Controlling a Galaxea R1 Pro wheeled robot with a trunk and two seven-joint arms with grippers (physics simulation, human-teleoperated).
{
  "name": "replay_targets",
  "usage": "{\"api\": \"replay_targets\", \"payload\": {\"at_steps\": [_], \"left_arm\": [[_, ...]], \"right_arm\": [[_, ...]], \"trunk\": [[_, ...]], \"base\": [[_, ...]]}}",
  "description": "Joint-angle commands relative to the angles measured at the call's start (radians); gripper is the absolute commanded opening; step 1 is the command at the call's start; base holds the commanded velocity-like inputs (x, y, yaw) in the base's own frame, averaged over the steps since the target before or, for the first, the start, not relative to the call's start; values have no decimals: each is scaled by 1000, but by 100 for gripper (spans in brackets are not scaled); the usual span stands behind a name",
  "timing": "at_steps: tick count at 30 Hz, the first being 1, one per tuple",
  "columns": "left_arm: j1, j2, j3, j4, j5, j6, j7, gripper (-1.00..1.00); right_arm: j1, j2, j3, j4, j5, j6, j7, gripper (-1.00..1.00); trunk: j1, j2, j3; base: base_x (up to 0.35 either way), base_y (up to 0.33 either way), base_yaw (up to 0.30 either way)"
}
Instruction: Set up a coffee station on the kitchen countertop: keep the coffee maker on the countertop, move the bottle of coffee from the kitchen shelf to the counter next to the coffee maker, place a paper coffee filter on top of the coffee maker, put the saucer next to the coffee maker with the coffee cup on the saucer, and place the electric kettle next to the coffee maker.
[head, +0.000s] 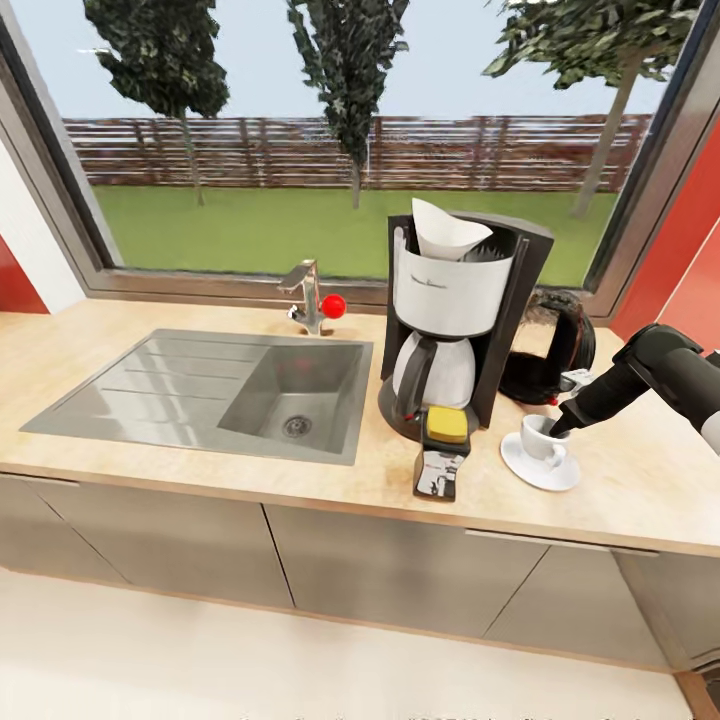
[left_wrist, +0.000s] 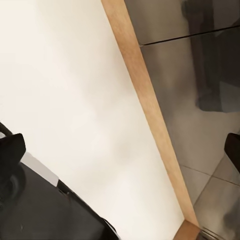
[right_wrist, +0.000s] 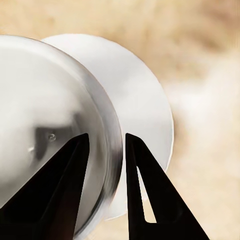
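A long light wood-grain kitchen countertop with an inset grey steel sink runs under a window. On it stands a tall black drip coffee maker with a white front panel, a white paper coffee filter cone sitting in its top. In front of it stands a small dark brown coffee bottle with a yellow-gold lid, and behind it to the right a rounded dark glass electric kettle.

To the right of the machine, a small plain white coffee cup sits upright on a small flat round white saucer, mouth facing up and its handle seemingly turned towards the counter's front edge.

The right gripper reaches into the cup. In the right wrist view its two black fingers straddle the cup's rim at a narrow gap, one inside, one outside; whether they still pinch the wall cannot be told.

The cup looks seated, so the step is likely release: part the fingers slightly, then lift straight up along the cup's vertical axis, avoiding dragging the rim sideways.

The left gripper hangs wide open beside the cabinet fronts, holding nothing.
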Motion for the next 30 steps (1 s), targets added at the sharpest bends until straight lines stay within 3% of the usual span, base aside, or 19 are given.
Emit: {"api": "replay_targets", "payload": {"at_steps": [1, 30], "left_arm": [[0, 0, -7, -1, 7, -2, -2, 100], [0, 0, -7, -1, 7, -2, -2, 100]], "right_arm": [[-1, -1, 2, -2, 9, 7, 10, -100], [-1, -1, 2, -2, 9, 7, 11, -100]], "trunk": [[0, -1, -2], [0, -1, -30]], "base": [[0, 0, 0], [0, 0, 0]]}}
